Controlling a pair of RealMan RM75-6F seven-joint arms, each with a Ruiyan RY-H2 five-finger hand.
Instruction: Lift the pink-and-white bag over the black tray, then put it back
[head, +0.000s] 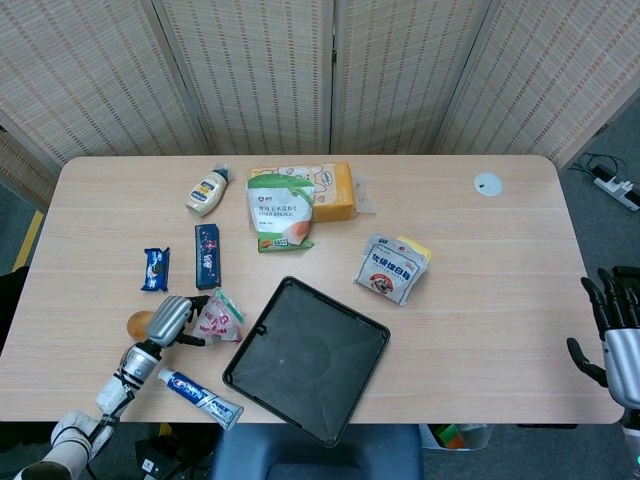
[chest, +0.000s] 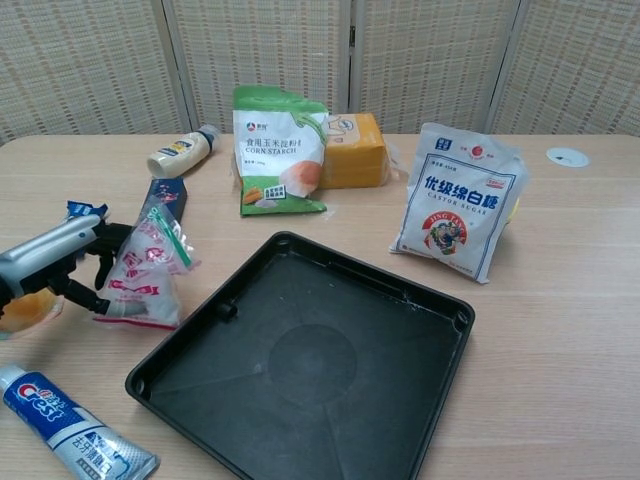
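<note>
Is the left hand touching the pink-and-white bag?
Touching. In the chest view, the left hand has its fingers closed on the left edge of the pink-and-white bag.

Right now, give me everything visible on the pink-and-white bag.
The pink-and-white bag is a small soft plastic pouch, white with pink print and a green strip slanting across its top. It leans tilted beside the black tray's left edge, apart from it, bottom edge down near the table. The left hand grips its left side. Print is too small to read.
</note>
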